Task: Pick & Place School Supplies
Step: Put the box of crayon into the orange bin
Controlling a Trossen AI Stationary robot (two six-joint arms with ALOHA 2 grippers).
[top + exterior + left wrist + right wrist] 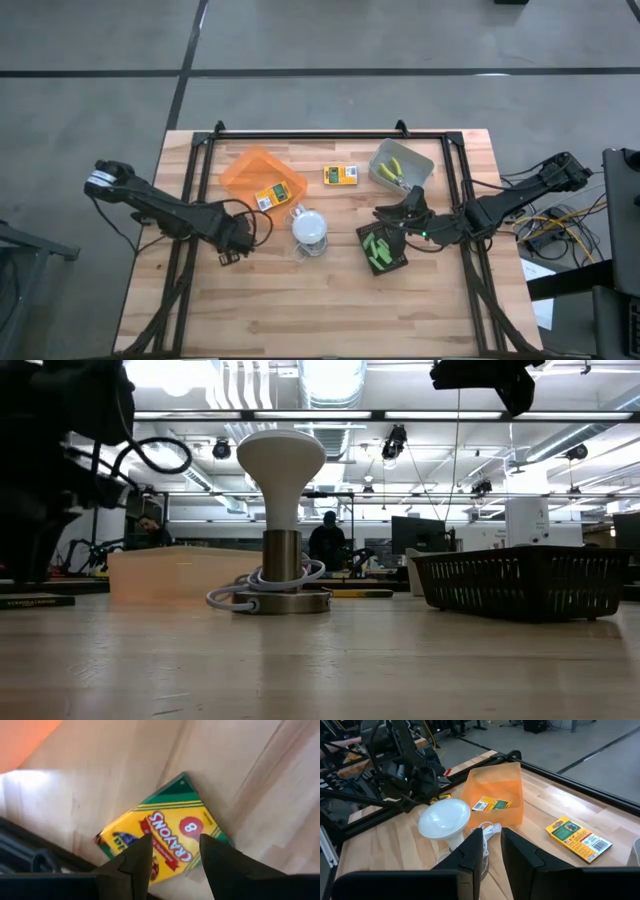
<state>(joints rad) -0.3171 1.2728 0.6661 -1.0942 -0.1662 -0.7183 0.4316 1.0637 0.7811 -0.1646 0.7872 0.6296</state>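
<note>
So your left gripper (172, 852) was down low near the left side of the table (300, 310), jaws spread apart and hovering right over a crayon box (165, 842) lying flat on the wood, nothing pinched yet. Looked to me like you were mid-approach on that pick, so the next move called for dropping straight down, straddling the box across its narrow side and closing. Just beside that sat the orange tray (240, 170) with another crayon box (270, 197) already in it, which I'd guess was your drop spot. The white domed lamp (310, 226) stood in the middle, not your problem, just don't clip its cord. A third crayon box (340, 175) lay loose on the wood toward the back, still waiting. Your right gripper (492, 845) hung above the black tray (383, 262) holding green bits (378, 247), jaws slightly parted and empty. Behind it, the grey tray (418, 160) had the yellow-green handled tools (396, 172).
</note>
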